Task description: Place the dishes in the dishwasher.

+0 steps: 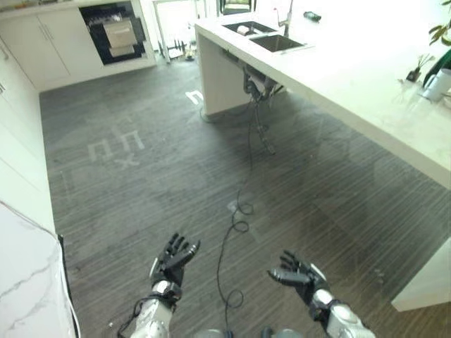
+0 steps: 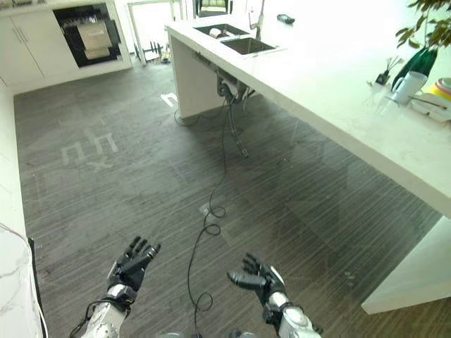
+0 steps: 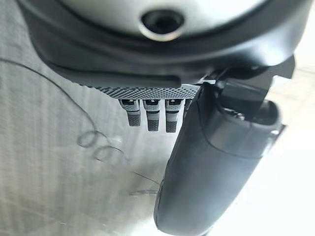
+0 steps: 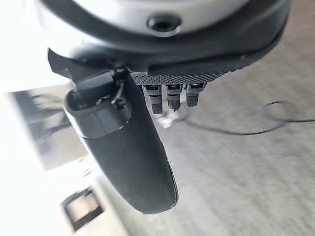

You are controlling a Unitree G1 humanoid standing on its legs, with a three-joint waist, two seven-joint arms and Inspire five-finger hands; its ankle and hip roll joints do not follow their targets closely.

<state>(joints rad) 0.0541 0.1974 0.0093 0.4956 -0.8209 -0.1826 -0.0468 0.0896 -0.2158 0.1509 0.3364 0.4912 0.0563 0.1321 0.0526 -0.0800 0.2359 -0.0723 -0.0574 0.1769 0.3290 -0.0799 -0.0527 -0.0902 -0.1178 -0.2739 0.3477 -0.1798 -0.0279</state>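
The dishwasher point(image 1: 116, 32) stands in the far cabinet wall, with beige sheets on its front. Dishes sit on the long white counter point(image 2: 338, 105) at the far right: a white mug point(image 2: 409, 84), a flat white dish point(image 2: 431, 105) and a coloured bowl point(image 2: 444, 87). A pale item point(image 1: 243, 29) lies in the sink. My left hand point(image 1: 175, 259) and right hand point(image 1: 296, 273) hover well above the wooden floor, both open and empty, far from the counter and the dishwasher. The left hand point(image 3: 206, 162) and the right hand point(image 4: 128, 152) show straight fingers over bare floor.
The counter island runs along the right, with a double sink point(image 1: 271, 39) and faucet point(image 1: 287, 17) at its far end and a plant point(image 2: 426, 28) near the dishes. White cabinets point(image 1: 25, 162) line the left. A marble top point(image 1: 28, 282) sits at lower left. Tape marks point(image 1: 116, 148) are on the floor.
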